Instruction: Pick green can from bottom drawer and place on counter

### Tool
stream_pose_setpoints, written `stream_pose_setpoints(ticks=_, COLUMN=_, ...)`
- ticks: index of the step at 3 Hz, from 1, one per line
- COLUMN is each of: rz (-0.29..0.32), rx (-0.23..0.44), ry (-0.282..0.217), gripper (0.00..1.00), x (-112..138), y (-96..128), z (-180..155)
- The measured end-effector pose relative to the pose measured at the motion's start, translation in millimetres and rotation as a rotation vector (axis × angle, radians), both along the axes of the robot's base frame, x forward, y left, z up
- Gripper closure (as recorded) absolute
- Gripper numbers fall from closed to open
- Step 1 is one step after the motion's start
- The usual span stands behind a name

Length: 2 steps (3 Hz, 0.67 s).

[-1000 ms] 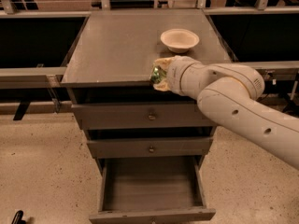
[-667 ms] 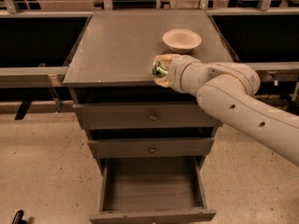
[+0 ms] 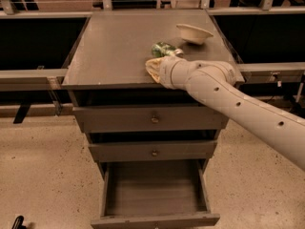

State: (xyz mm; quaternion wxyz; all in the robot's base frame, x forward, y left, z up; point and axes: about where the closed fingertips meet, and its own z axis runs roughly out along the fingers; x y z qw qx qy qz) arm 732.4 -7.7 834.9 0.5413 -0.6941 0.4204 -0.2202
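The green can (image 3: 163, 49) is on the counter (image 3: 112, 46), right of centre, looking tipped on its side. My gripper (image 3: 153, 67) is over the counter near its front edge, with its tip right at the near side of the can. I cannot tell if it still touches the can. The cream arm reaches in from the lower right. The bottom drawer (image 3: 155, 194) is pulled open below and its inside shows bare.
A cream bowl (image 3: 194, 33) stands at the counter's back right, a short way behind the can. The two upper drawers (image 3: 153, 119) are closed. Dark shelves and grey rails flank the cabinet on both sides. Speckled floor lies around it.
The can has gone from the counter's front edge, at the gripper, to further in on the counter top. The arm has reached further over the counter.
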Motion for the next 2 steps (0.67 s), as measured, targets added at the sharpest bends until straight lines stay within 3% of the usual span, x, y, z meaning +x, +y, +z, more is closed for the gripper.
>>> stream_pose_setpoints(ticks=1, rz=-0.001, rx=-0.002, ry=0.005, gripper=1.00, x=7.5, y=-5.1, z=9.5)
stream_pose_setpoints(ticks=2, rz=0.039, rx=0.032, ry=0.033, gripper=0.88, x=22.6, y=-4.5, z=26.2)
